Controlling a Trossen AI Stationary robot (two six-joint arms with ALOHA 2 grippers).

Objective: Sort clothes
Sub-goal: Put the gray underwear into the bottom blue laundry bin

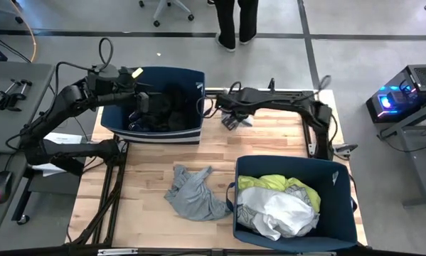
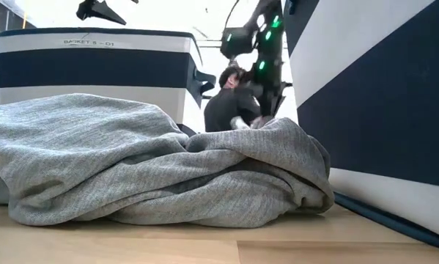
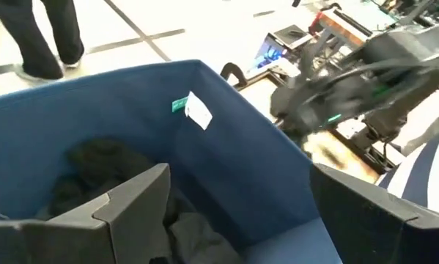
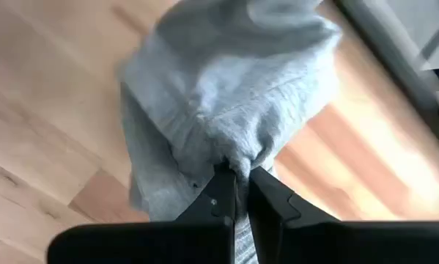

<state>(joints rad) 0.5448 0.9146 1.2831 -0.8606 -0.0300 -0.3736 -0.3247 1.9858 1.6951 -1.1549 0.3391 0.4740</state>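
A navy bin (image 1: 191, 78) at the far left holds dark clothes (image 1: 166, 107), also seen in the left wrist view (image 3: 102, 161). My left gripper (image 3: 241, 220) hangs open over this bin (image 1: 145, 103), touching nothing. A second navy bin (image 1: 341, 213) at the near right holds yellow (image 1: 277, 183) and white (image 1: 287, 213) clothes. A crumpled grey garment (image 1: 195, 192) lies on the table between the bins and fills the low view (image 2: 131, 161). My right gripper (image 4: 237, 183) is shut on a piece of grey cloth (image 4: 234, 95) near the left bin's right side (image 1: 230, 119). My right gripper pinches a bunched fold of the grey cloth (image 4: 237, 158) between its two shut fingers. More grey cloth shows in the gap farther back between the fingers (image 4: 241, 235). The rest spreads out beyond the fingertips over the wooden table. Whether it hangs clear of the table I cannot tell.
The wooden table (image 1: 269, 146) shows bare between the two bins. A person's legs (image 1: 235, 28) stand beyond the far edge. A desk with tools (image 1: 13, 92) is at the left, a lit machine (image 1: 401, 96) at the right.
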